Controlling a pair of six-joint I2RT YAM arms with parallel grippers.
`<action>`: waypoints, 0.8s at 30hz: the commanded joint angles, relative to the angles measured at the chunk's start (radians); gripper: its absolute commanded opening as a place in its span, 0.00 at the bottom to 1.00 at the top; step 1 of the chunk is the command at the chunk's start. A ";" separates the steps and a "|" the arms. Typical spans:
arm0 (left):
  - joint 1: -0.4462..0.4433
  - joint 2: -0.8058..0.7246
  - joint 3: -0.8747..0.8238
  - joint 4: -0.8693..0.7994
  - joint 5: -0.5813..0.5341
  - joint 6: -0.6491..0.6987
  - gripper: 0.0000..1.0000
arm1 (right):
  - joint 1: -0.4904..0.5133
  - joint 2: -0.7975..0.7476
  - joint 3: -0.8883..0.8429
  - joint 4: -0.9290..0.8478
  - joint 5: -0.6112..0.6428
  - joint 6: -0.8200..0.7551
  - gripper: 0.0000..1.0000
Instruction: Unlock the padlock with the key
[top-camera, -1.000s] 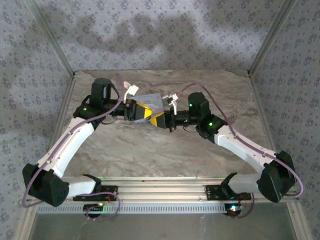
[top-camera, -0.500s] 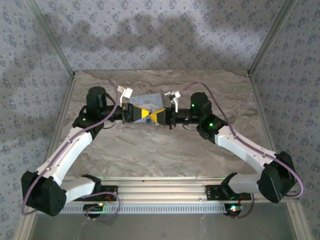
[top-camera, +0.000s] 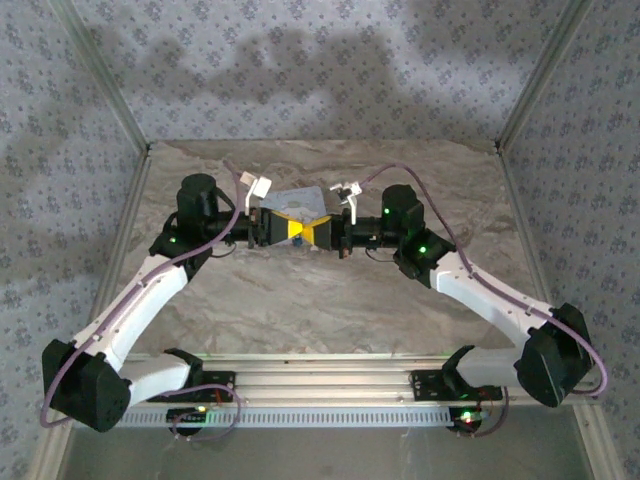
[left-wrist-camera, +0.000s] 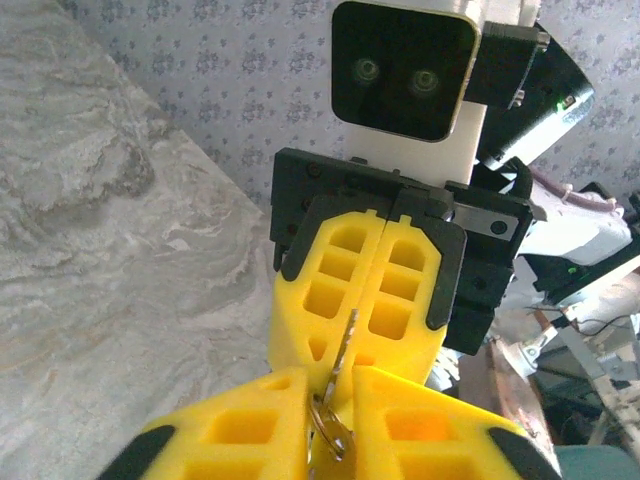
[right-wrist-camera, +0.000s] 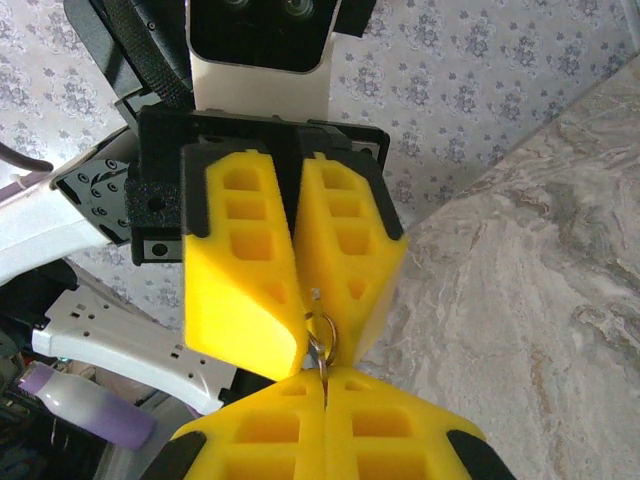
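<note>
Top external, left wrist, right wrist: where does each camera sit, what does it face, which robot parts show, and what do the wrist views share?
Top external: above and behind, looking down on the table; left arm and right arm show.
Left wrist: faces the right gripper; left fingers below.
Right wrist: faces the left gripper; right fingers below.
Shared: the key.

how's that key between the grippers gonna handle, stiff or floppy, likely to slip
The key is a thin metal blade, so probably stiff and light. Its ring looks loose and will likely swing. Pinched only at the tips of the right gripper, smooth metal could twist or slip.
</note>
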 joint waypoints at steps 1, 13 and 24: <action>-0.010 0.003 0.018 -0.004 0.034 0.021 0.04 | -0.003 -0.029 -0.005 0.030 0.010 0.011 0.00; -0.010 0.025 0.150 -0.383 0.003 0.323 0.00 | -0.048 -0.117 0.027 -0.179 0.096 -0.016 0.50; -0.015 0.082 0.231 -0.509 0.097 0.427 0.00 | -0.034 -0.110 0.043 -0.152 0.065 0.019 0.52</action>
